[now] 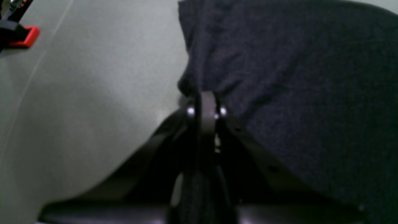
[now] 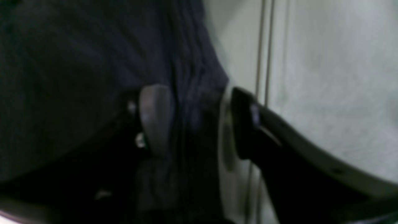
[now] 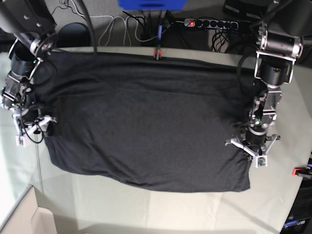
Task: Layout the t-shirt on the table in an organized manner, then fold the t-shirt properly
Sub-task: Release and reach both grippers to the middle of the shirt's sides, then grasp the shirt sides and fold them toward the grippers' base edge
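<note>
Two end effectors at the t-shirt [image 3: 146, 131] edges (left [image 1: 205, 102] pinching fabric, right [image 2: 192, 118] agape).

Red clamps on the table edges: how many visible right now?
2. One red clamp at the middle of the far edge, behind the t-shirt; another at the edge near the left gripper. The arms may hide others.
</note>
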`<action>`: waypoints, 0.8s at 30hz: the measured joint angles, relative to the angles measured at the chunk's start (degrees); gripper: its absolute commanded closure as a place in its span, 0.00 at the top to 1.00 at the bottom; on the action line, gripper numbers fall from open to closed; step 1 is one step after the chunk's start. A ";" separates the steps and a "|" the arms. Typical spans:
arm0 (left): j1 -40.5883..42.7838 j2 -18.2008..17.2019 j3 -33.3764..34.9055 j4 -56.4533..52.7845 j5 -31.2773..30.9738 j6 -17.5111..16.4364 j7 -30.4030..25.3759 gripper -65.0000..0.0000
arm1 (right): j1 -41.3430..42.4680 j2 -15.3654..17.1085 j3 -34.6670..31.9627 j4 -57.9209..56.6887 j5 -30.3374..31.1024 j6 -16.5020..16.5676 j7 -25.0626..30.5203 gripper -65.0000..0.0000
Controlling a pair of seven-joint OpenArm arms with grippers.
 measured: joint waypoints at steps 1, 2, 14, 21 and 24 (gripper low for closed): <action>-0.02 0.02 -0.02 0.00 0.00 0.00 -0.02 0.00 | 0.42 0.04 0.00 -0.94 0.02 -0.02 0.33 0.58; -0.02 0.04 0.00 0.00 0.00 0.00 -0.02 0.00 | 0.87 0.09 0.00 -1.55 0.00 0.00 0.33 0.58; -0.02 0.00 0.00 0.00 0.02 0.00 -0.02 0.00 | 1.73 -0.28 -0.09 -2.80 0.26 0.00 0.13 0.02; 0.26 0.00 0.00 0.17 -0.11 0.00 -0.09 0.00 | 1.57 -0.39 0.11 -2.49 0.42 0.00 0.11 0.00; 1.62 0.00 0.00 0.87 -0.26 0.00 0.26 0.00 | 0.50 -0.79 0.11 1.79 -0.22 0.02 -1.46 0.00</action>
